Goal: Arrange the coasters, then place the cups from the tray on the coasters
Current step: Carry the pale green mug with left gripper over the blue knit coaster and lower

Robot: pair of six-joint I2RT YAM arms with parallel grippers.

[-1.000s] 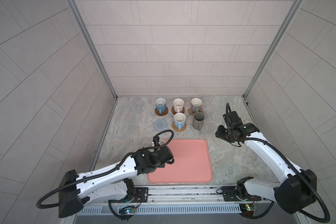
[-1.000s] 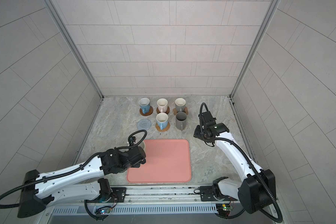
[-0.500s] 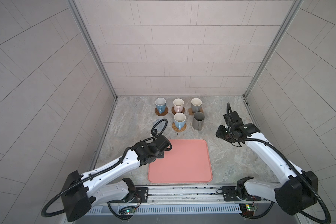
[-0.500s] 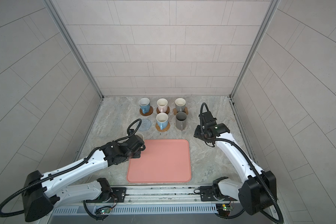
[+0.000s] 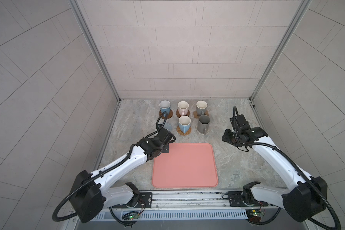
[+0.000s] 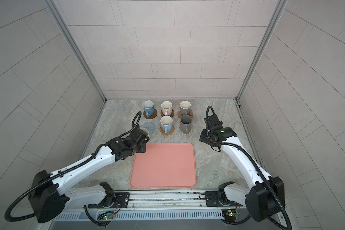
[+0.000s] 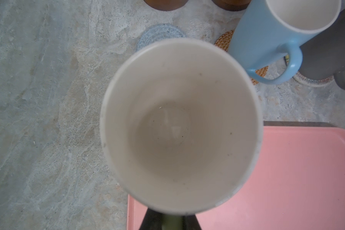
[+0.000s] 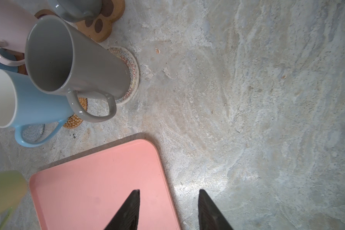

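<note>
**Last mug, one free coaster**

Left pincer (image 7: pixel 170 223) is pinched on the handle of the green mug (image 7: pixel 179 123), held upright by the far left corner of the bare tray (image 5: pixel 184 165). The blue-grey coaster (image 6: pixel 148 126) lies on the bench (image 5: pixel 133 123) just past the mug, straight ahead of that pincer, so the left arm is clearly nearer. Looks like a short push forward, then down. Right pincer (image 8: pixel 168 191) is spread and empty, well apart on the other side. No readable writing or brands.
</note>
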